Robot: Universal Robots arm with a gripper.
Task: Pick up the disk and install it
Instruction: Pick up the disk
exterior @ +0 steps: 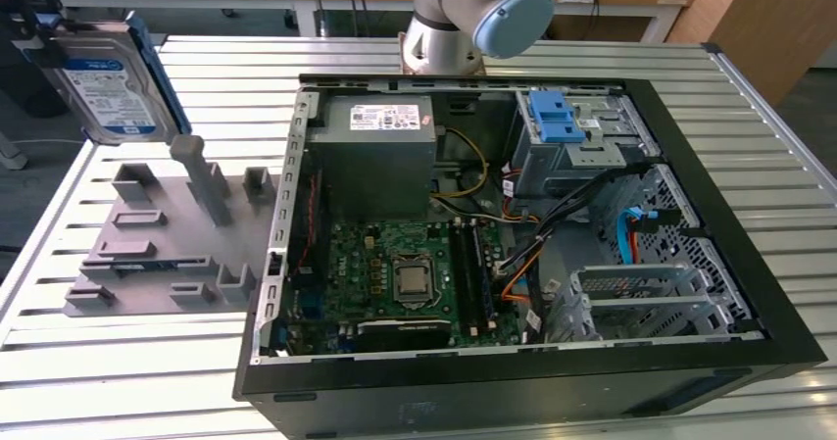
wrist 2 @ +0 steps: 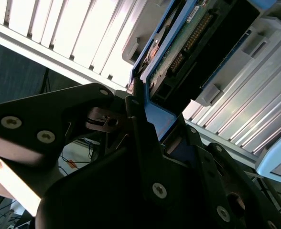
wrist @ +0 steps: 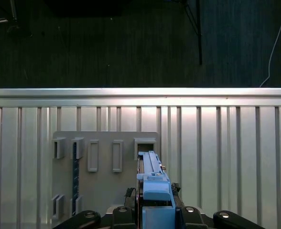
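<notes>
Slatted metal bench [exterior: 131,381] w/ open PC case [exterior: 523,391] at 3 o'clock, exterior view | disk [exterior: 112,82] aloft at 10 o'clock, over grey fixture [exterior: 157,234] | gripper [wrist: 155,198] clamped tight on disk's blue bracket | pick done; install pending, disk well apart from case.

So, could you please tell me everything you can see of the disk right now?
The disk is a flat silver hard drive with a white-and-blue label, framed by a blue plastic bracket. In the exterior view it stands on edge, slightly tilted, above the grey slotted fixture at that view's left, outside the computer case. The second wrist view shows its green circuit board and connector pins. The gripper is shut on its bracket.
</notes>
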